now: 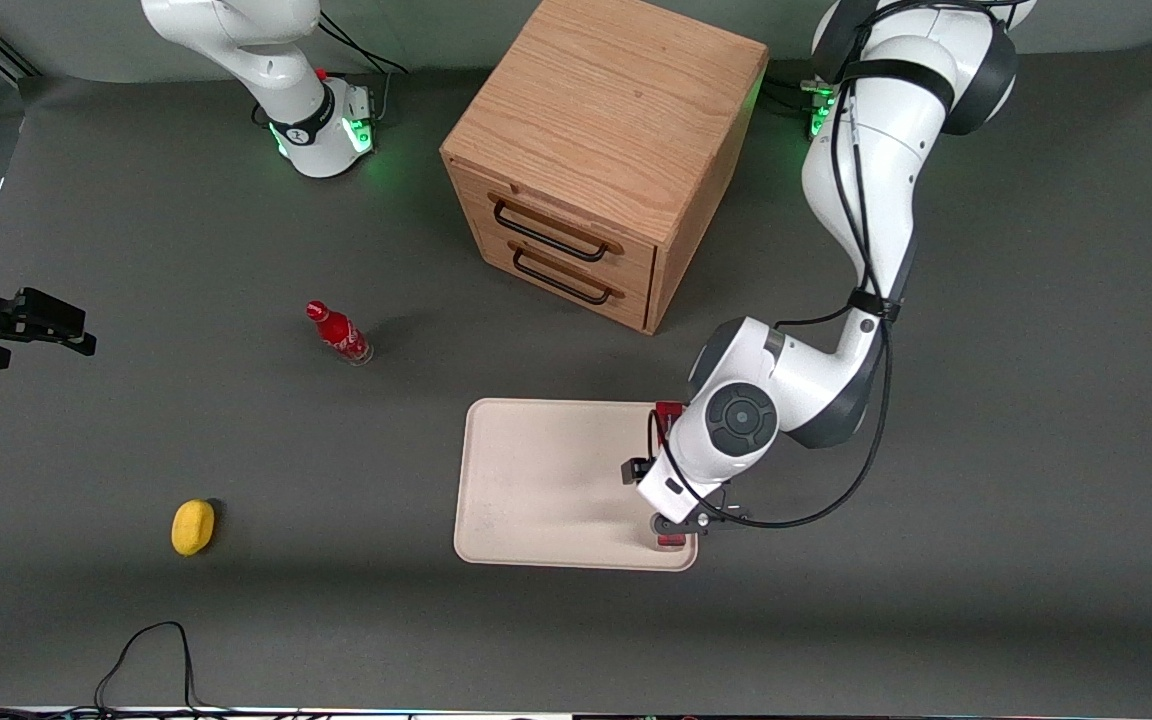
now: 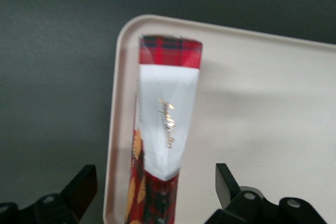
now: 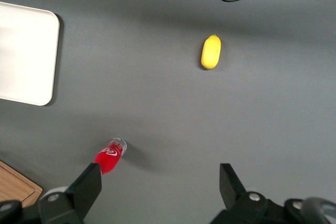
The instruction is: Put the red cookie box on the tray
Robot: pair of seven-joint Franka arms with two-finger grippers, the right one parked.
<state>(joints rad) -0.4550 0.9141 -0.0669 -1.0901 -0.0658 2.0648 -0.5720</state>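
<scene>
The red cookie box (image 2: 167, 129) stands on a narrow side on the tray (image 2: 262, 108), along the rim nearest the working arm's end, its red tartan and white face up. My gripper (image 2: 155, 181) is just above it, open, with one finger (image 2: 84, 184) outside the tray rim and the other finger (image 2: 226, 182) over the tray, neither touching the box. In the front view the wrist covers most of the box; its red ends (image 1: 669, 410) show at either side of the gripper (image 1: 678, 497) over the cream tray (image 1: 546, 480).
A wooden two-drawer cabinet (image 1: 596, 160) stands farther from the front camera than the tray. A small red bottle (image 1: 339, 333) and a yellow oval object (image 1: 193, 526) lie toward the parked arm's end. A black cable (image 1: 151, 650) loops near the table's front edge.
</scene>
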